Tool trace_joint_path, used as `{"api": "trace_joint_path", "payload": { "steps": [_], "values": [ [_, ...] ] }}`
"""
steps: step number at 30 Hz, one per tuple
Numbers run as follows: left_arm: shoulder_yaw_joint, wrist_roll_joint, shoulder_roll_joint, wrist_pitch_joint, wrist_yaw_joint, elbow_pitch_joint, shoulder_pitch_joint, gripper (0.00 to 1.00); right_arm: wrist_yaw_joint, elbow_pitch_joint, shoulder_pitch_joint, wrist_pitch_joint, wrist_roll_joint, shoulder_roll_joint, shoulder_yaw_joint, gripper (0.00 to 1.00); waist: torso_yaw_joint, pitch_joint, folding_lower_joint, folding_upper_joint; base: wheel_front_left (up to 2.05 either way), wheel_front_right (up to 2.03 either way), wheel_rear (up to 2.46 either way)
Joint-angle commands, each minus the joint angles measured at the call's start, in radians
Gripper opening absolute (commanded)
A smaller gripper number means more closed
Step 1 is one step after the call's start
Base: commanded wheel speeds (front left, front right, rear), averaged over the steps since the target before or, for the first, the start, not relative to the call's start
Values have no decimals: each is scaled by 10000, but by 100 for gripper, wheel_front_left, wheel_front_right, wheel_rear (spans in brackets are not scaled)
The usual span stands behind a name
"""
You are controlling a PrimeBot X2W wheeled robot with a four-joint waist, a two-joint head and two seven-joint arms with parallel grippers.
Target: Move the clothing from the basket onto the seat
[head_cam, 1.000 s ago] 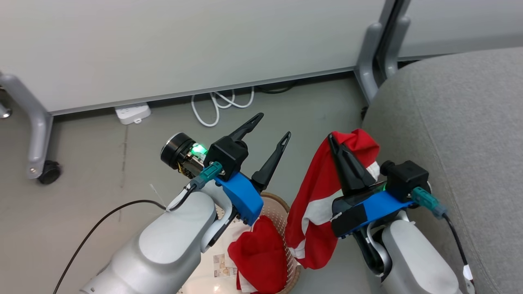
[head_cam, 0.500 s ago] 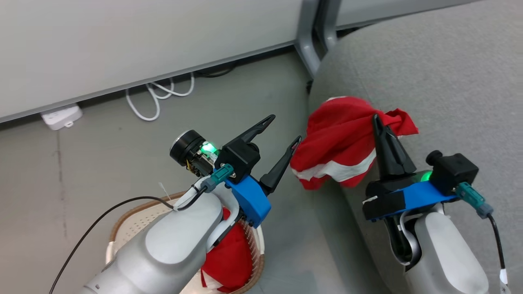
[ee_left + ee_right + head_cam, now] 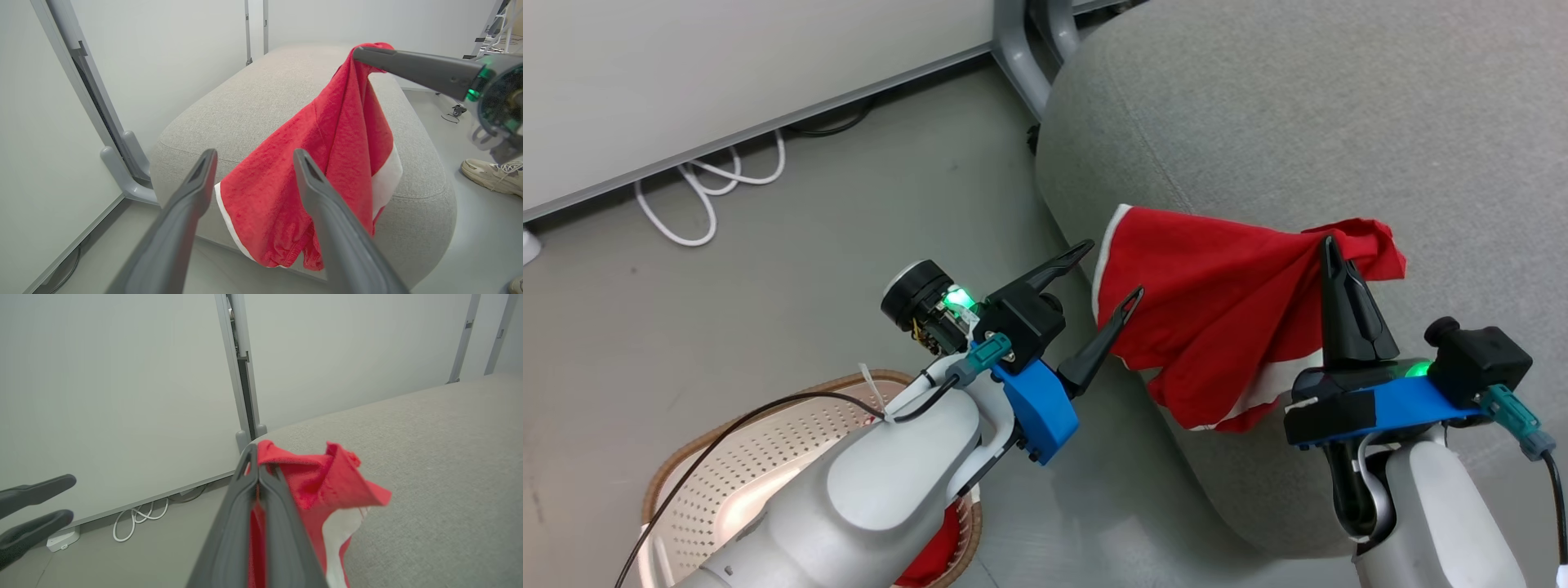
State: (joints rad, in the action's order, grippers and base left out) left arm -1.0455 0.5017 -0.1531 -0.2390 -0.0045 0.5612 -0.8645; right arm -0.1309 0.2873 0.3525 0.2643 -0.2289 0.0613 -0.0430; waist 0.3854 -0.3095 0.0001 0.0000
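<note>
Change: the held garment (image 3: pixel 1217 310) hung beside the seat (image 3: pixel 1298 122) a second ago and is now over its rounded corner. The head camera has swung as well.
Right gripper (image 3: pixel 1330 245): fingers pressed together, pinching the held garment's top fold.
Left gripper (image 3: pixel 1111 269): fingers spread, empty, near the white-trimmed hem.
Held garment: hangs from the right fingertips and drapes down over the seat's near edge.
Count: two red garments, one basket (image 3: pixel 686 433), one seat.
Second garment (image 3: pixel 931 555): in the basket, partly hidden under the left forearm.
Basket: on the floor, apart from the seat.
</note>
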Motion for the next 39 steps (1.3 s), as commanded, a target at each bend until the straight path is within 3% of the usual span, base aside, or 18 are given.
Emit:
{"api": "trace_joint_path", "payload": {
  "steps": [1,14,18,26,31,39],
  "values": [
    [-43,-12,-29,-3,-29,4,-88,100,5,-81,-131,2,-13,-59,23,0,192,-93,-1,0,0,0,0],
    [-108,27,-56,-34,-1,-94,-223,100,3,-264,91,2,99,-109,170,0,165,-339,-1,0,0,0,0],
    [-57,5,-178,-34,85,-186,-344,100,3,-552,737,2,87,-42,689,0,114,-537,-1,0,0,0,0],
    [-111,-155,-518,257,168,-528,-695,100,5,-1392,3071,2,380,1200,1539,0,-62,-1437,-1,0,0,0,0],
    [-135,-322,-806,494,217,-899,-1059,100,5,-1697,4636,2,431,2204,2709,0,-236,-2222,-1,0,0,0,0],
    [-52,-579,-1447,982,379,-1766,-1676,100,5,-1054,5948,0,170,3671,4212,0,-361,-3639,-1,0,0,0,0]
  ]
}}
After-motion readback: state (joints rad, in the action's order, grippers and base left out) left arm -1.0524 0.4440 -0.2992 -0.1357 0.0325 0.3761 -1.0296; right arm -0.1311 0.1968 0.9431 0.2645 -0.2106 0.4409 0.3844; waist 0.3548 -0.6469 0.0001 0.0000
